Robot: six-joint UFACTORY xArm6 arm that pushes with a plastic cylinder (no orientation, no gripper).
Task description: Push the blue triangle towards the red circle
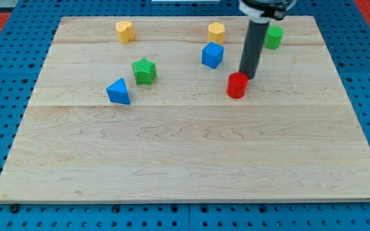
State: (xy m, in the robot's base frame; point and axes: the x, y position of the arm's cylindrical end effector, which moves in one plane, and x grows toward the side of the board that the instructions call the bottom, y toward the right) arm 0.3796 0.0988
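Wooden board (191, 160) under my rod, my tip (245, 77) holding nothing, just touching the top-right side of the red circle (237, 85), blue triangle (118, 92) far off to the view's left, green star (144, 70) just beside it, blue cube (212, 55) near the rod

Our rod (254, 45) comes down from the view's top edge, at about one o'clock from the view's centre. It is dark and straight, leaning slightly: its upper end sits toward one o'clock, its lower end toward seven. At the top it runs into a wider black collar with a pale ring, cut off by the frame. My tip (245, 76) rests at the board's surface. We see no more of our arm.
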